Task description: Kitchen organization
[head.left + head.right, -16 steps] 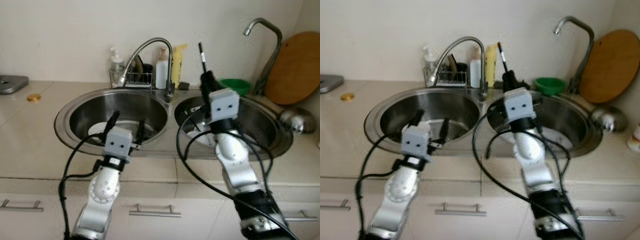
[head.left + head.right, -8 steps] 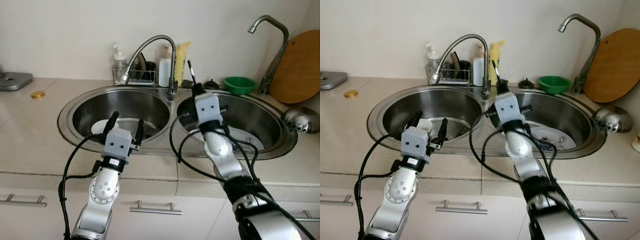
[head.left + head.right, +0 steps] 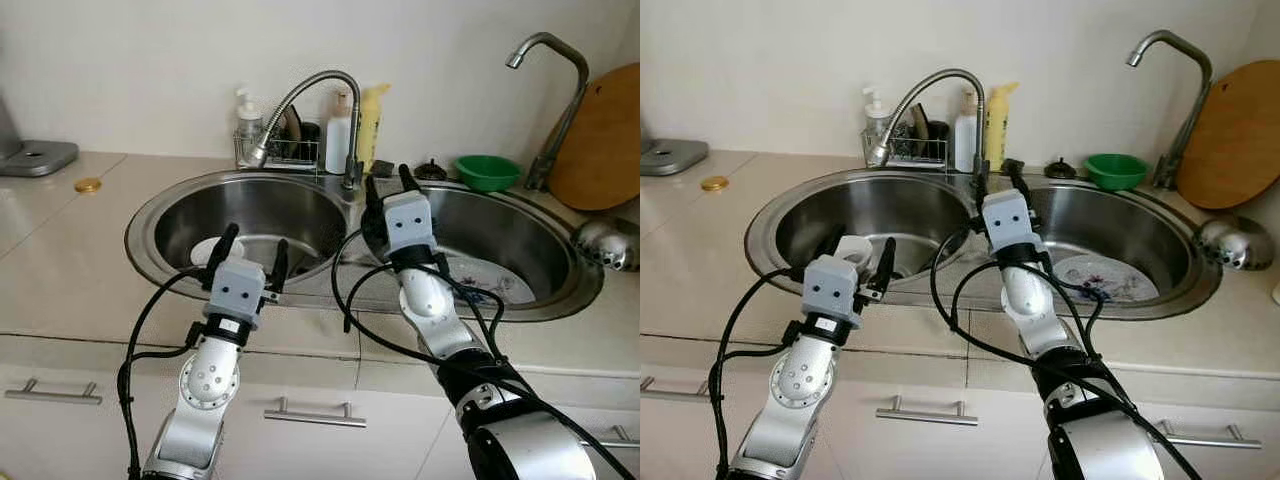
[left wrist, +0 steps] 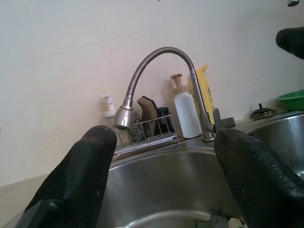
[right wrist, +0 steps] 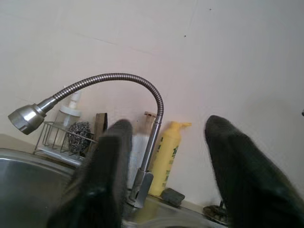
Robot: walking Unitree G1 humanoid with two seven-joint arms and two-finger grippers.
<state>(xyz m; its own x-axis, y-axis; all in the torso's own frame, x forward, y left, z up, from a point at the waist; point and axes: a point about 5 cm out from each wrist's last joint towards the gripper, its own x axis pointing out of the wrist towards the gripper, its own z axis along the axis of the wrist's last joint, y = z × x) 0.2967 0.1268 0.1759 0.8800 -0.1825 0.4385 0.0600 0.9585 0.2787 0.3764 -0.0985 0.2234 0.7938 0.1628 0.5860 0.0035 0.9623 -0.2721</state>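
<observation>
At my far left, a grey metal object sits on the beige counter, and a small gold lid lies near it. My left gripper hangs over the near rim of the left sink basin, its two black fingers spread wide with nothing between them. Just past its fingertips a white plate lies on the floor of that basin.

Behind the left basin a wire rack stands on the ledge against the wall, holding a steel scourer and a brown brush; a clear pump bottle is at its left end. The flexible gooseneck faucet rises from the ledge between the two basins and arches to the left, its spray head hanging in front of the rack. A white bottle and a yellow bottle stand just beside the faucet base, with a small dark sponge next to them.

My right gripper is raised above the divider between the basins, pointing toward the faucet and bottles, fingers parted and holding nothing. In the right sink basin a patterned plate lies flat on the bottom, to the right of my forearm.

On the ledge behind the right basin sit a black sink stopper and a green bowl. A second, taller tap stands to their right. A round wooden cutting board leans against the wall, and a steel colander rests on the counter below it.
</observation>
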